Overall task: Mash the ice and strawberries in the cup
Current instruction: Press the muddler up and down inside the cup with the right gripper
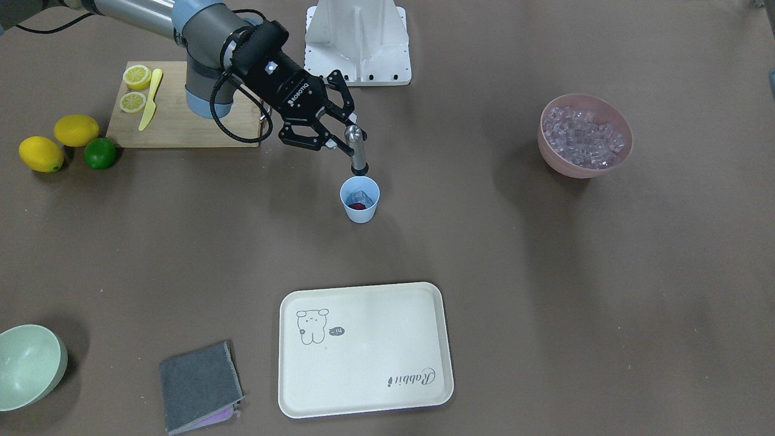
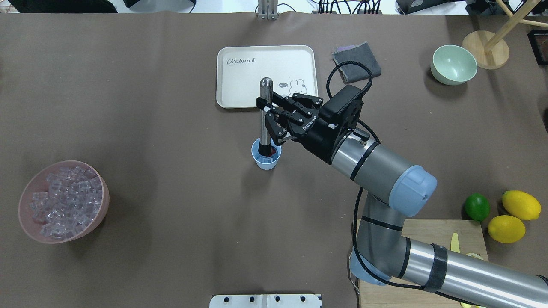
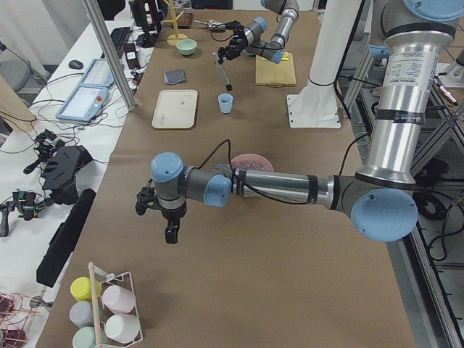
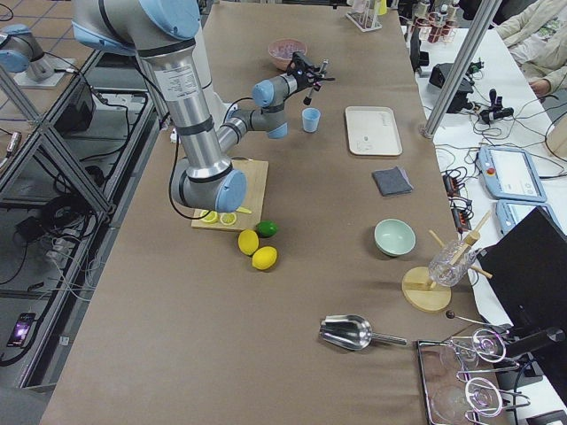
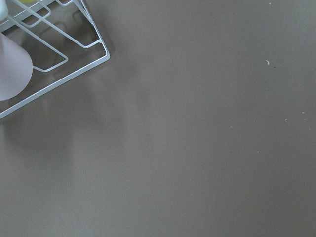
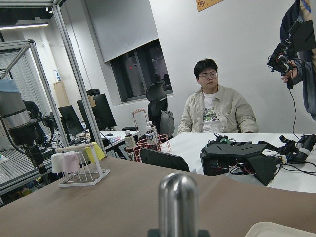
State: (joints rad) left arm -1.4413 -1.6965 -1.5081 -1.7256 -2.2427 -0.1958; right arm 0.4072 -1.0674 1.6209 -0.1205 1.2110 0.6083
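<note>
The light blue cup (image 1: 359, 204) stands mid-table; it also shows in the overhead view (image 2: 266, 161). Inside it lie a clear ice cube (image 1: 362, 195) and a red strawberry (image 1: 357, 206). My right gripper (image 1: 347, 129) is shut on a metal muddler (image 1: 358, 149), held upright with its black tip at the cup's mouth (image 2: 264, 149). The muddler's rounded top shows at the bottom of the right wrist view (image 6: 178, 200). Many more ice cubes (image 1: 584, 134) fill a pink bowl (image 1: 550, 151). My left gripper (image 3: 171, 230) hangs over bare table far from the cup; it is open.
A cream tray (image 1: 363, 357), a grey cloth (image 1: 198, 384) and a pale green bowl (image 1: 27, 366) lie beyond the cup. A cutting board (image 1: 175, 124) carries lemon halves and a yellow knife, with two lemons and a lime (image 1: 100, 153) beside it. A wire cup rack (image 5: 54, 54) stands near the left gripper.
</note>
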